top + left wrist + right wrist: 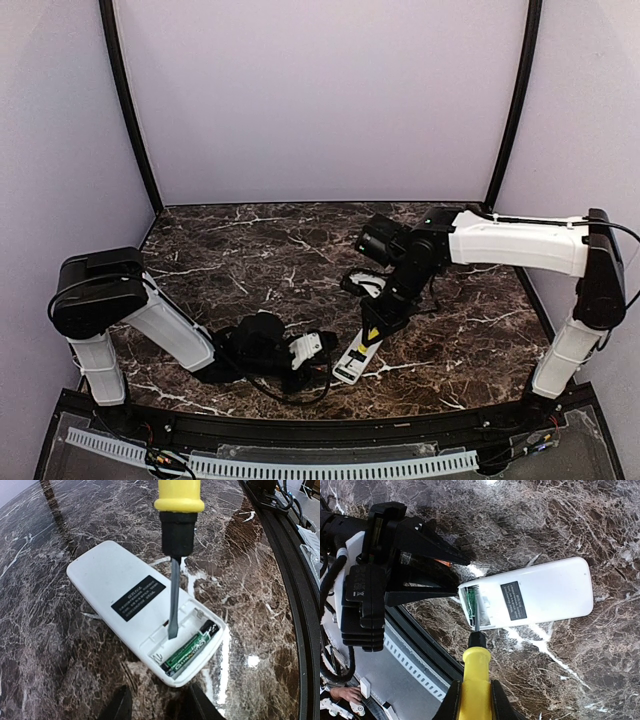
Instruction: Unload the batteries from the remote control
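Pinching the screwdriver [476, 666] in my closed right gripper [476, 692], I am holding its blade inside the remote control's [545, 592] open bay, front centre.

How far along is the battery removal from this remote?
Done: the remote control lies back up with its battery compartment uncovered, and one slot looks empty. In hand: the right gripper holds the screwdriver, tip inside the compartment; the left gripper sits at that end. Left: one battery is in its slot.
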Available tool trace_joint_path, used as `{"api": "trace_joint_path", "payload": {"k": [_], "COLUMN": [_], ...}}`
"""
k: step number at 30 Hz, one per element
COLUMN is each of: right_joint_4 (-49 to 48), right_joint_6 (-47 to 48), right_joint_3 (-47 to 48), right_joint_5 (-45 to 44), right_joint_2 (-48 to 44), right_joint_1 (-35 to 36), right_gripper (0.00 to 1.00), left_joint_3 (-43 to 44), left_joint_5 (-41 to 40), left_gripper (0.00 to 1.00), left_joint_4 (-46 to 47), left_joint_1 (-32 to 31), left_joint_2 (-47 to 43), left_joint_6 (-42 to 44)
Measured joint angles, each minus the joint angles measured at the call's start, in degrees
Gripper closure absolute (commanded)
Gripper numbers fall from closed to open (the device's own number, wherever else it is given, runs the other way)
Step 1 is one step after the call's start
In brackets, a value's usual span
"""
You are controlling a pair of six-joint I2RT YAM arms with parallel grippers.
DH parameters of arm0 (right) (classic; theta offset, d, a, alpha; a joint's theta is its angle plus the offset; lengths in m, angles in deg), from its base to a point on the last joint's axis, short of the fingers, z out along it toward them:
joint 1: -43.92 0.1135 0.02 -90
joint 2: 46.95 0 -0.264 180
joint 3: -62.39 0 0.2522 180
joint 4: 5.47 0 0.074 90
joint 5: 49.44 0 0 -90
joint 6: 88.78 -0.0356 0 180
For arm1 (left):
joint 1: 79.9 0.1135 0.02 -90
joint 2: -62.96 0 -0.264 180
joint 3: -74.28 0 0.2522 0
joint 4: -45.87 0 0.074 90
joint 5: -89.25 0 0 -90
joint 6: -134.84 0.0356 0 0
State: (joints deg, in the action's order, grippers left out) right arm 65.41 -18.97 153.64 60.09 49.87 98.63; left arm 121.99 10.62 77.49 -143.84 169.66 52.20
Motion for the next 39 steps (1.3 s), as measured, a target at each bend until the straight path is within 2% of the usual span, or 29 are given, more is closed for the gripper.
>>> {"api": "trace_joint_path", "payload": {"k": [39], "right_joint_4": [-8.28], "right_joint_6": [1.18], "right_joint_3": [-5.64], "right_joint_5": [5.62], "right_joint_2": [1.07], "right_joint_1": [-1.11], "right_gripper": [1.00], "left_joint_3": [1.60], "left_joint_5": [1.22], "left_gripper": [0.63], "left_joint_4": [-1.81], "left_joint_1": [-0.07], "left_joint_2": [0.20], "left_joint_6": [-0.04]}}
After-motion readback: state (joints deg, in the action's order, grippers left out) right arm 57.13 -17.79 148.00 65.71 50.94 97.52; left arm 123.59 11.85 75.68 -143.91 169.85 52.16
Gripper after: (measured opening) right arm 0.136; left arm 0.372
